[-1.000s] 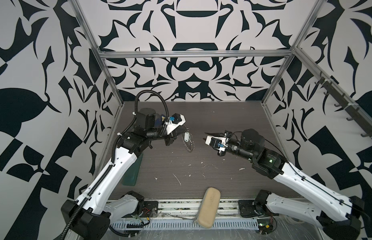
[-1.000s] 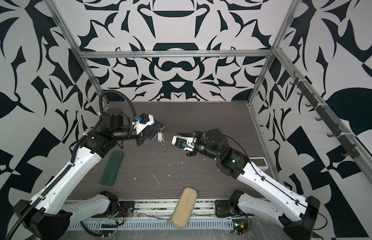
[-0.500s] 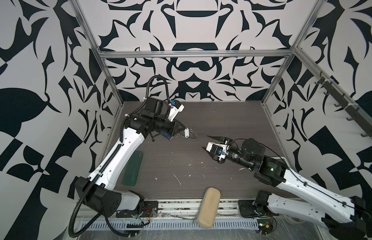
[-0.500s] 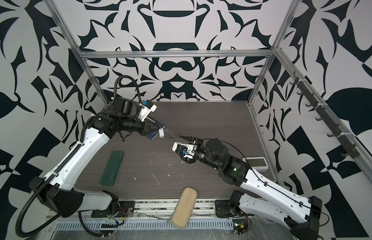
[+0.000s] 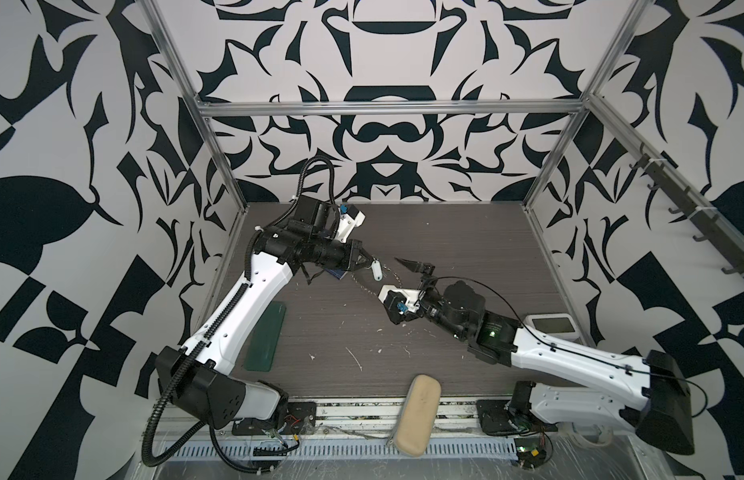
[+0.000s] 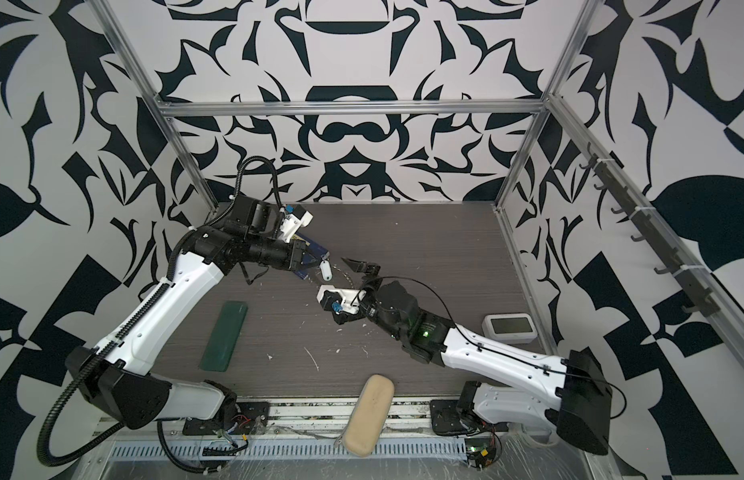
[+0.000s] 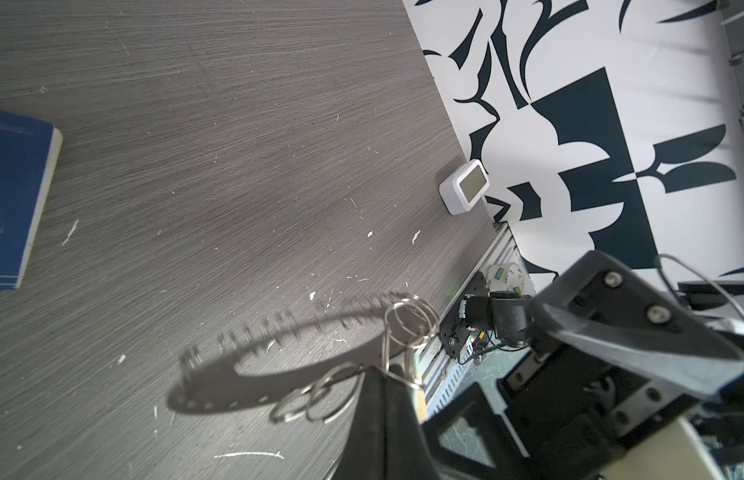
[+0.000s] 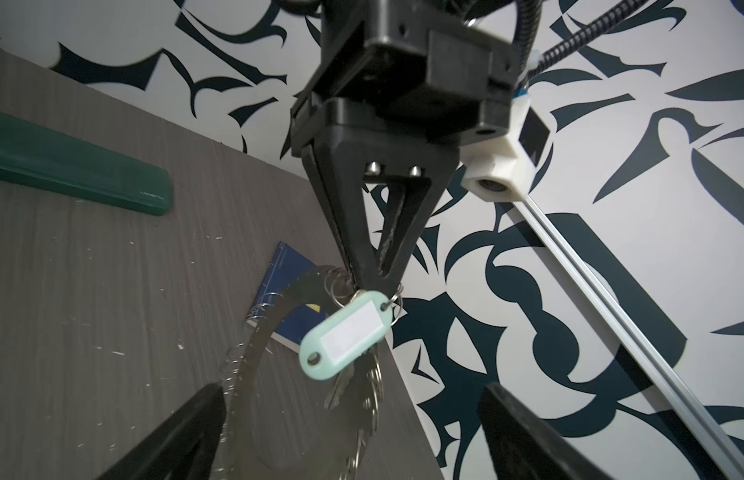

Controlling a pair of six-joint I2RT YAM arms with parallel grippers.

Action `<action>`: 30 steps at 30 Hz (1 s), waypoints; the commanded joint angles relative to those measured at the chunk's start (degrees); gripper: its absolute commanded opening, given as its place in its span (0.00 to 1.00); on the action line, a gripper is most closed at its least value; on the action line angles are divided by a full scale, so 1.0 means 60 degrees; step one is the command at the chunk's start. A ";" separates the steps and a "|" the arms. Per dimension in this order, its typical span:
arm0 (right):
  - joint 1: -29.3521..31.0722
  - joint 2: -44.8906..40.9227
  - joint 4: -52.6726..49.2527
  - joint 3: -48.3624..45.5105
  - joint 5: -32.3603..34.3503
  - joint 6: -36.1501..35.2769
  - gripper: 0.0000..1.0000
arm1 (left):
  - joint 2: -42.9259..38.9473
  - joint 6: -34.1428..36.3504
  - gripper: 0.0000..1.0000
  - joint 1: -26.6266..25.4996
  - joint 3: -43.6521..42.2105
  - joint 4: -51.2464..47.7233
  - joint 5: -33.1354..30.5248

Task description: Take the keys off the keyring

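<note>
Tabletop; left fingers pinch keyring; right fingers apart

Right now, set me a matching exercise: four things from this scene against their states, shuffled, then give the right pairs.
1. left gripper
2. right gripper
3. keys
4. beige case

A. open, holding nothing
B. hanging from the keyring
C. lying across the front edge of the table
D. shut on the keyring

Pairs: 1-D, 2-A, 3-B, 4-C.
</note>
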 commanded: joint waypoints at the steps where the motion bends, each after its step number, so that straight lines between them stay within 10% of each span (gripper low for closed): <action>1: 0.0098 0.0489 0.1819 0.0393 0.0991 -0.0513 0.99 | -0.0162 -0.0436 0.00 0.0017 0.0228 0.0070 0.0046; 11: 0.0062 0.1278 0.5424 0.1091 0.4849 -0.2228 0.99 | -0.0096 -0.0088 0.00 0.0019 0.0310 -0.0375 0.0044; 15: -0.0379 0.0459 0.3499 0.1272 0.5246 -0.1493 0.99 | -0.0055 0.0116 0.00 0.0040 0.0344 -0.0416 0.0056; 30: -0.1715 -0.2392 -0.3456 0.1964 -0.2037 0.1868 0.91 | -0.2606 0.5342 0.00 0.0045 -0.1709 0.1676 0.0241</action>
